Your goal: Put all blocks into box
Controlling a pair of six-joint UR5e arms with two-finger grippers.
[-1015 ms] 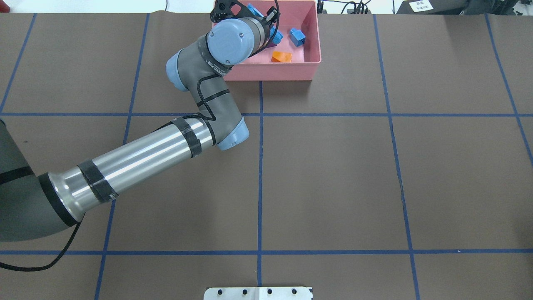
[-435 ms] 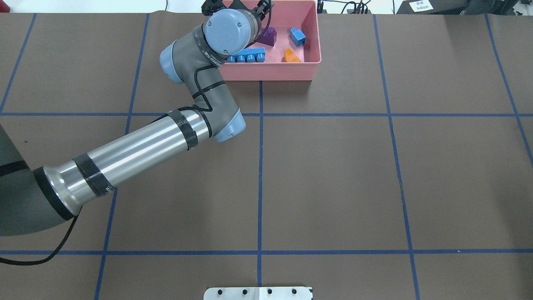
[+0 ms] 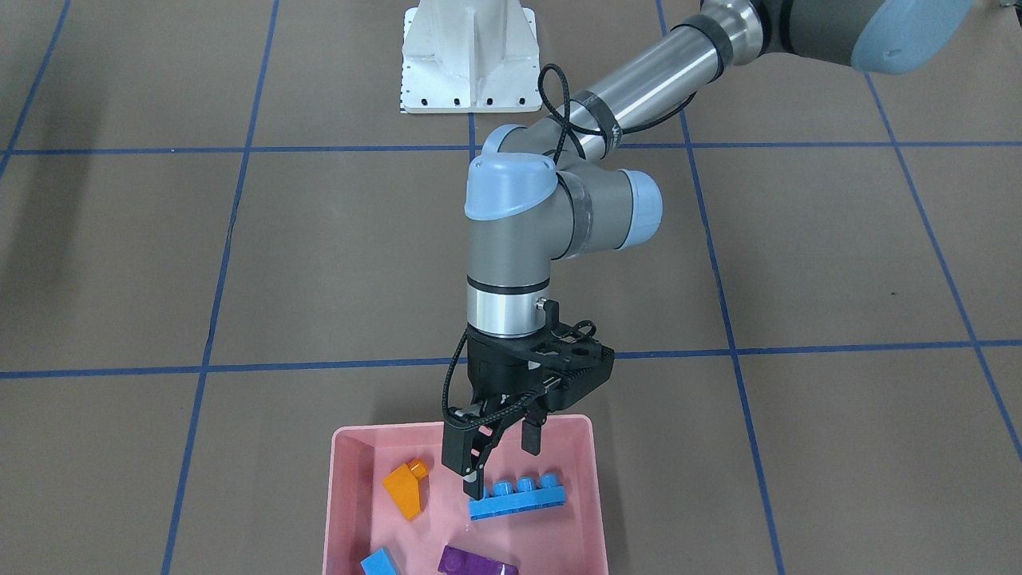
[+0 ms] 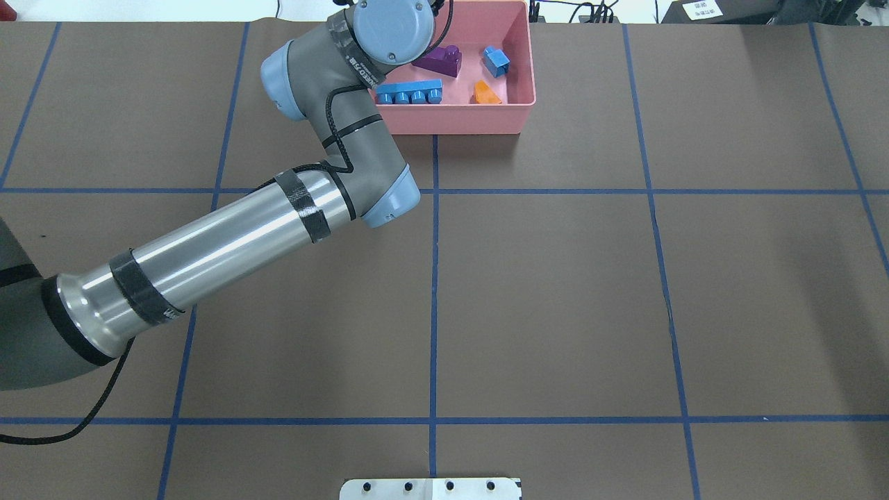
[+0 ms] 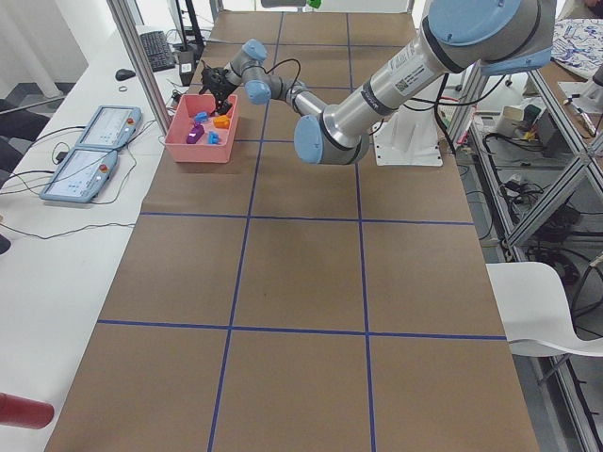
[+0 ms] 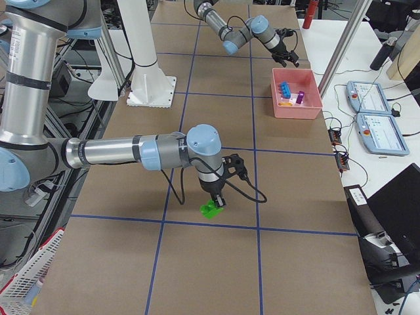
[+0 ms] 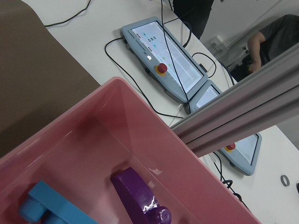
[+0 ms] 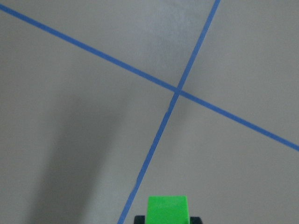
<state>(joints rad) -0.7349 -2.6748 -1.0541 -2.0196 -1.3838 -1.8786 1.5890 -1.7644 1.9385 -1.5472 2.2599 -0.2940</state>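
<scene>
Green brick (image 6: 211, 209): the only block outside the box (image 4: 451, 119). It sits right at the tips of the right tool (image 6: 216, 199), held high over the brown counter (image 4: 555, 278). The right wrist view shows it centred between two dark fingertips (image 8: 140, 220); they clamp it. The box lies well away from that tool, forward and toward the robot's left. Judgement: next move is a long carry across. The left arm is far nearer the box but holds nothing. Left tool (image 3: 501, 467) hangs over the box's robot-side edge, jaws wide, empty. Long blue brick (image 3: 517, 497) lies just beneath its tips, long axis roughly along the line between them. Beyond it are the orange sloped brick (image 3: 406, 489), purple brick (image 4: 441, 61) and small blue cube (image 4: 496, 61), each apart from the others. All are glossy hard plastic, studded. The box is smooth, pink and shallow, with rounded corners. Green brick's long axis: not resolvable.
</scene>
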